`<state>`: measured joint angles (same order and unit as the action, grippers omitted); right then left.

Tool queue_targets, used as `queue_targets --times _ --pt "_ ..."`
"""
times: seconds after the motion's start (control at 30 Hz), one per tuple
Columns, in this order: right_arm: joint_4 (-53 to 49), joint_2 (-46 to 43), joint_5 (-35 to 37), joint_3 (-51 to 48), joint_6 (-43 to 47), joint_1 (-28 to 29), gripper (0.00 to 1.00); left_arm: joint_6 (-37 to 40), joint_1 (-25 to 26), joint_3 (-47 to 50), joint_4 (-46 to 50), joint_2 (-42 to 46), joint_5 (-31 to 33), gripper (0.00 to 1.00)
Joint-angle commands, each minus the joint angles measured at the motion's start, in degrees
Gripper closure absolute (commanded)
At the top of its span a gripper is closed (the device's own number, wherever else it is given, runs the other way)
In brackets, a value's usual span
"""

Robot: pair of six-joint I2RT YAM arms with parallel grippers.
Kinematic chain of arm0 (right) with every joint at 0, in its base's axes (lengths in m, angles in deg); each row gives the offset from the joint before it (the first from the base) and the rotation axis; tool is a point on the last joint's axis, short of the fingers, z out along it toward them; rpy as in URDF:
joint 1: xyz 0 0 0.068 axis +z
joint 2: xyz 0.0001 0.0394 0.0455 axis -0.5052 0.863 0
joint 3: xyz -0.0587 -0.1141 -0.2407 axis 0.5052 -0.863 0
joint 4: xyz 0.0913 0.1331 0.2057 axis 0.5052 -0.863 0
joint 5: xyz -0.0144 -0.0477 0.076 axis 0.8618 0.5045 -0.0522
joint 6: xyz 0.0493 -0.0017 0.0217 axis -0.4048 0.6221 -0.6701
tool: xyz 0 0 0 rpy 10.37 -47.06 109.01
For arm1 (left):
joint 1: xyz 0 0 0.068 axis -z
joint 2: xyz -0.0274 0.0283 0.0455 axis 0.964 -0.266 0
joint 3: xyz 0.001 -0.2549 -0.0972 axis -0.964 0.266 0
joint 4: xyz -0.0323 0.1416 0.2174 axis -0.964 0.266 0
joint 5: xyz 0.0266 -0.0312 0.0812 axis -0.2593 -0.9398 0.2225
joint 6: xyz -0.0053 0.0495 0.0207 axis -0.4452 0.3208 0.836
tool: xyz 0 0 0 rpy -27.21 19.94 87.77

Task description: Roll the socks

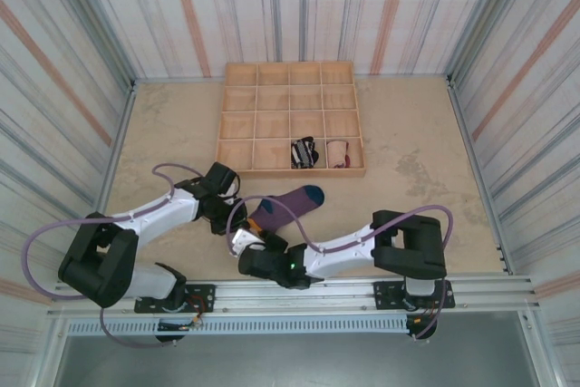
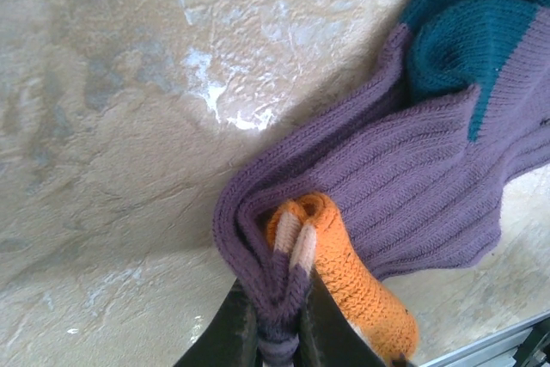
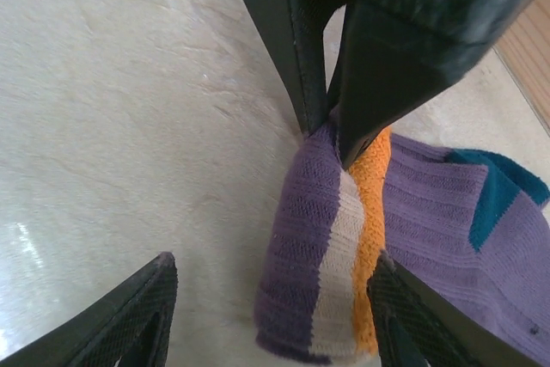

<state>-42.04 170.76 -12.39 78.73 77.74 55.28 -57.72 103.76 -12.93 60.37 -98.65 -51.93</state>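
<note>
**Pinching the purple sock's folded end while the other arm lines up**

Standing by the table (image 1: 408,160), I see the wooden tray (image 1: 292,172) at the far side. Two rolled socks sit in neighbouring front-row compartments: the striped sock (image 1: 303,152) and, just to its right, the peach sock (image 1: 337,152). I take those two as done.

The purple sock (image 1: 288,203) lies on the bare table between the tray and the arm bases, teal toe pointing toward the tray. Its near end is doubled over on itself, with the orange cuff (image 2: 361,290) tucked into the fold. That looks like the start of a roll.

The left gripper (image 2: 277,298) is clenched on that folded end, its jaws squeezed tight with purple fabric bunched between them. I judge it is there to stop the fold springing open.

The right gripper (image 3: 275,298) grasps nothing. Its jaws stand apart, one on each side of the folded end. One sits close by the cuff, though I cannot tell whether it touches. It seems placed to take over the roll.
</note>
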Motion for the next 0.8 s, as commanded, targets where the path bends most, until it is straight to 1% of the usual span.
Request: queue_targets --times 0.0,0.1,0.17,0.27,0.33,0.4,0.43,0.53,0.63,0.67,0.7,0.77 --pt "1.5 2.8 4.5 0.6 1.8 0.4 0.4 1.9 -0.8 0.0 2.7 0.9 -1.3 0.98" --pt "1.7 4.2 5.6 0.4 1.6 0.4 0.44 2.2 -0.9 0.1 2.5 0.6 -2.1 0.99" --pt "1.6 5.0 6.1 0.6 1.2 0.5 0.5 2.2 -0.9 0.2 2.4 0.7 -2.4 0.99" --pt "1.6 5.8 6.8 0.6 0.3 0.1 0.67 2.5 -1.0 0.4 2.6 0.9 -2.2 0.99" --pt "1.4 6.0 6.3 0.2 -1.1 -0.5 0.8 2.6 -1.0 0.4 2.9 1.4 -1.8 0.96" --pt "1.3 6.1 5.1 -0.4 -2.9 -1.3 0.95 2.7 -1.0 0.8 2.8 2.4 -1.7 0.89" --pt "1.4 6.0 4.3 -0.8 -3.6 -1.6 1.0 2.6 -1.1 1.0 2.8 2.8 -1.7 0.86" --pt "1.7 4.9 1.7 -2.3 -5.7 -2.4 1.0 3.0 -1.8 1.3 3.5 4.2 -1.7 0.67" --pt "2.1 3.7 -1.4 -3.9 -7.4 -3.6 1.0 2.1 -3.2 2.6 3.1 6.6 -1.8 0.37" --pt "2.2 3.3 -2.2 -4.4 -7.8 -4.0 1.0 1.7 -3.9 3.2 2.8 7.7 -2.1 0.3" --pt "2.5 3.1 -3.1 -5.0 -8.1 -4.3 1.0 1.2 -4.8 3.9 2.4 8.8 -2.5 0.28" --pt "2.6 2.5 -4.9 -5.7 -8.8 -5.1 1.0 0.6 -6.8 5.4 1.6 10.8 -3.8 0.26"
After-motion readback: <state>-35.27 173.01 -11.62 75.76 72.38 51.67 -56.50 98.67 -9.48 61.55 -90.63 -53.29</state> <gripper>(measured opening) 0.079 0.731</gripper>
